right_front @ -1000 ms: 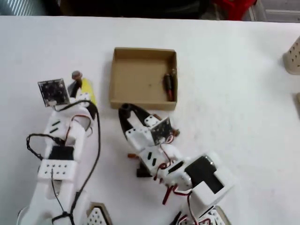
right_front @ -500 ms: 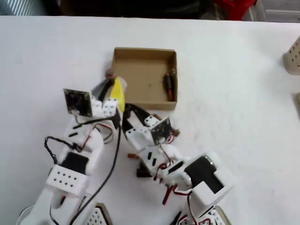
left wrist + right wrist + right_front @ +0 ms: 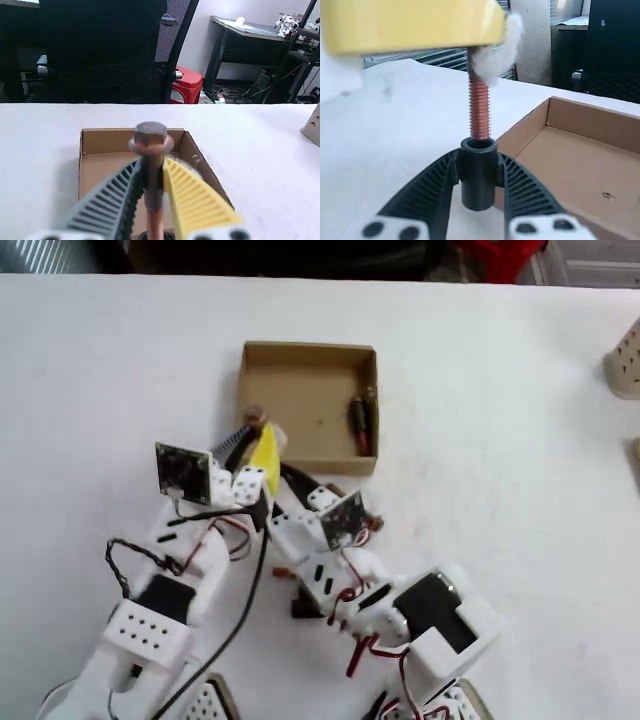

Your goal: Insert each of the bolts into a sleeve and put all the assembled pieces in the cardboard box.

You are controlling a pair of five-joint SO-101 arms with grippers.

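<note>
bolt (image 3: 480,111) tip in plain view just above sleeve (image 3: 478,179)

Copper-coloured bolt (image 3: 151,142): hex flanged head up, shaft upright, clamped in left gripper (image 3: 150,167). Its threaded tip sits just above the mouth of the sleeve (image 3: 478,182). The sleeve is a short black cylinder, upright, held by right gripper (image 3: 478,165) just beside the cardboard box (image 3: 300,405). The box is open, at upper centre of the high view. One dark-and-red assembled piece (image 3: 358,426) lies along its right wall.
</note>
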